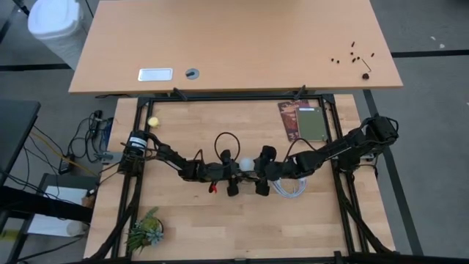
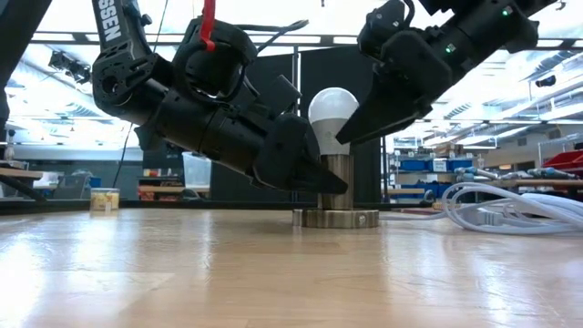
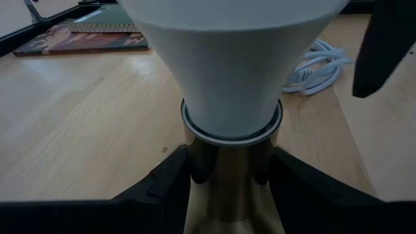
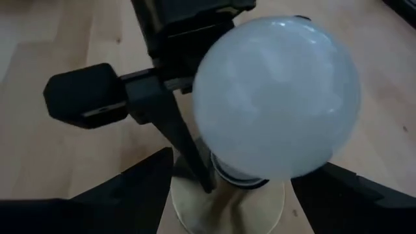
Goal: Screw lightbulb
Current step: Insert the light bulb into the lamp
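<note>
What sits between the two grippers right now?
The lightbulb, upright in its metal socket: left gripper clamps the socket stem, right gripper flanks the bulb's neck. Low view shows it.

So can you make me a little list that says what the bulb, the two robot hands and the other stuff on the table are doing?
bulb: lightbulb upright in the metal socket
left gripper: fingers closed on the socket post, holding it
right gripper: fingers either side of the bulb's neck
cord: white cord lying coiled beside the socket
table: wooden; small plant at one corner
</note>
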Tool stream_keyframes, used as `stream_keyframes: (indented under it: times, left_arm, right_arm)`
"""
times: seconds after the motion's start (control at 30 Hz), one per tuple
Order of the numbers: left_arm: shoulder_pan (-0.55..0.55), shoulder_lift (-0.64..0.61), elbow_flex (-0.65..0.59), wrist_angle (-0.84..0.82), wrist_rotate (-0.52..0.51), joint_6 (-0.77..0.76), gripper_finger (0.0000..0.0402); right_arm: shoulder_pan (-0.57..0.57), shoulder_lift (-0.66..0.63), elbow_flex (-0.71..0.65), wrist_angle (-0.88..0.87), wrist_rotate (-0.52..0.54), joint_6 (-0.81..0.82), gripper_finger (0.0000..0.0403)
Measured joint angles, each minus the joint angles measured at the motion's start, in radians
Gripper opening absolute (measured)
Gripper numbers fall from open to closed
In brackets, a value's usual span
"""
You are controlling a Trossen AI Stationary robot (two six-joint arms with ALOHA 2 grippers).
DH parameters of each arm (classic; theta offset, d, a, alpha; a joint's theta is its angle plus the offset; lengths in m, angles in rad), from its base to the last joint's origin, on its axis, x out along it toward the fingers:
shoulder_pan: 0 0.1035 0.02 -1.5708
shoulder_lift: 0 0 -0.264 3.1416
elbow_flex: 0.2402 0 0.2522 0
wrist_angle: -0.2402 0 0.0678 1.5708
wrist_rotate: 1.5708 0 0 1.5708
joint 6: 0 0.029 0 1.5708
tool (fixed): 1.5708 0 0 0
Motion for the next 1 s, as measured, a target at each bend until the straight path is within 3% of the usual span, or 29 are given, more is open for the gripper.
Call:
stream_keyframes:
  times: [0.2, 0.53, 0.9, 1.0]
  left_arm:
    - [0.0, 0.0, 0.0, 0.0, 0.001, 0.001, 0.0184]
    - [-0.001, 0.0, 0.0, -0.002, 0.004, 0.014, 0.0184]
    - [-0.002, -0.002, 0.002, -0.018, 0.112, 0.072, 0.0184]
    - [-0.002, -0.002, 0.002, -0.021, 0.155, 0.094, 0.0184]
  right_arm:
    - [-0.023, 0.006, 0.0, 0.073, -0.003, -0.002, 0.031]
    - [-0.038, 0.117, -0.002, 0.252, -0.04, -0.136, 0.0311]
    - [-0.073, 0.108, -0.01, 0.289, -0.287, -0.171, 0.031]
    - [-0.063, 0.108, -0.024, 0.29, -0.313, -0.17, 0.031]
